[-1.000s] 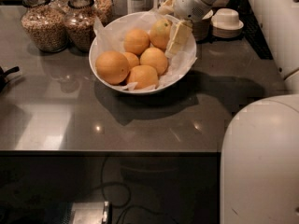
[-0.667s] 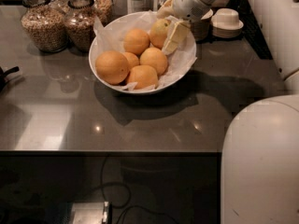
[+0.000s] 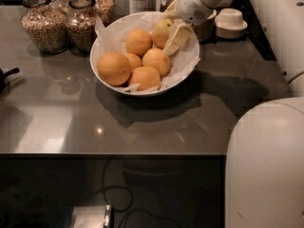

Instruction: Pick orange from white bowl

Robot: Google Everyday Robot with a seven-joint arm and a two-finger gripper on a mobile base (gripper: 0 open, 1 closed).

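The robot's gripper [image 3: 172, 32] is reaching into the far right of the white bowl [image 3: 148, 92], pressing against the orange [image 3: 160, 30], a paler, yellowish fruit; whether it is clamping the fruit or merely touching it cannot be told. Five deeper-orange fruits [image 3: 114, 68] are sitting with it on crinkled white paper, making six. The bowl is resting on a dark countertop [image 3: 142, 127]. Several grain-filled glass jars [image 3: 45, 25] are standing to its left, and stacked cream paper bowls [image 3: 230, 23] are sitting behind to its right.
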